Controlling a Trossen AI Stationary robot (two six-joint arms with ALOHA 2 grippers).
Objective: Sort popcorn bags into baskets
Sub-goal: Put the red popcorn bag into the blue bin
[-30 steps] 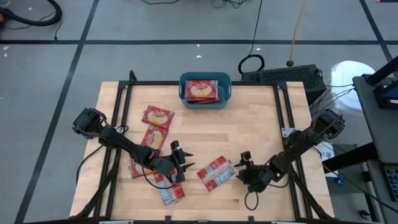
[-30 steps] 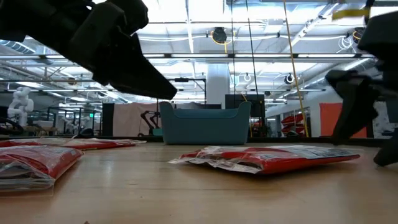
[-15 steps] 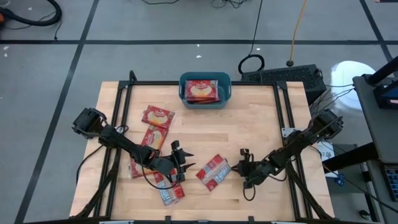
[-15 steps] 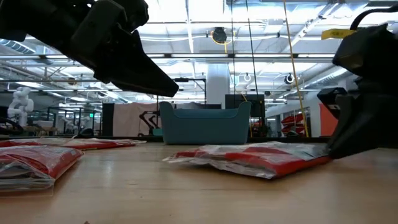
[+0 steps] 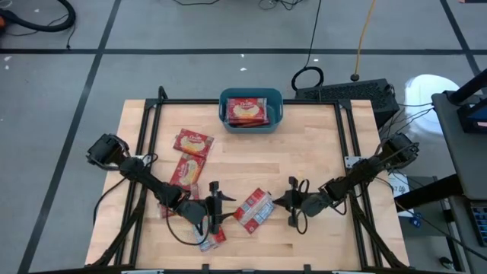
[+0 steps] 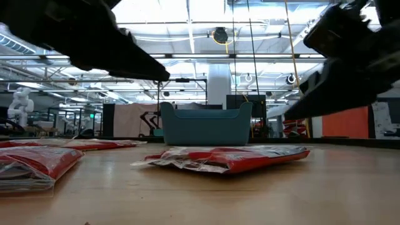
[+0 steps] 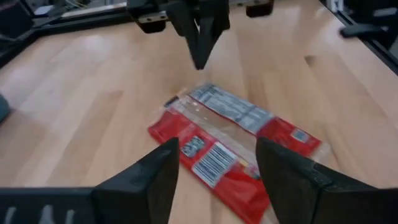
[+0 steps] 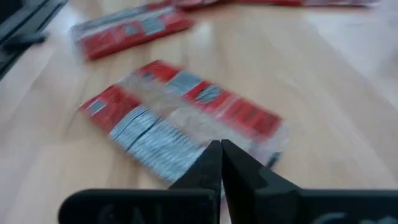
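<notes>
Left wrist view: popcorn bag [image 7: 233,146] back (barcode, print unreadable).

— What lies ahead of the right gripper [image 8: 221,163]?
— A popcorn bag [image 8: 180,118], back up, flat on the wooden table [image 8: 323,93]. Fingers pressed together at its edge; another bag [image 8: 130,28] beyond.

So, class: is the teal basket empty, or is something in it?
Not empty: the teal basket holds a popcorn bag, label up.

right hand [image 5: 290,204] closed; pushed packet [image 5: 253,209] leftward
</notes>
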